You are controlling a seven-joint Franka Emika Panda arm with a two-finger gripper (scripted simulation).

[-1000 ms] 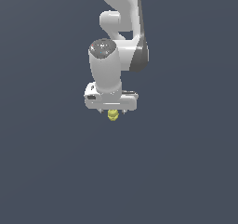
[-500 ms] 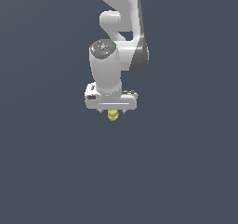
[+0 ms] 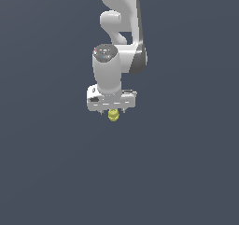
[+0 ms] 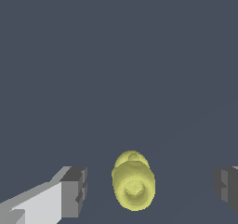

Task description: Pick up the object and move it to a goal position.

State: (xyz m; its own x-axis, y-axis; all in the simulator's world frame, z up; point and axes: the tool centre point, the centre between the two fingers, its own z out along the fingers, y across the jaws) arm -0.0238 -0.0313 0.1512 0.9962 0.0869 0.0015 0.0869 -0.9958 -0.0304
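The yellow object [image 4: 134, 181] lies between the spread fingers [image 4: 73, 191] of the gripper [image 3: 112, 110], touching neither, so the hand is released. In the exterior view the white arm [image 3: 122, 32] hangs straight down, directly above the object.

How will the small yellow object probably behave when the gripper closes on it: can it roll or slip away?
The yellow object looks rounded and lumpy, so it may roll if nudged off-centre. It is narrow compared with the open gripper, whose fingers stand apart from it on both sides, so it could shift before both touch. It looks rigid, probably light.
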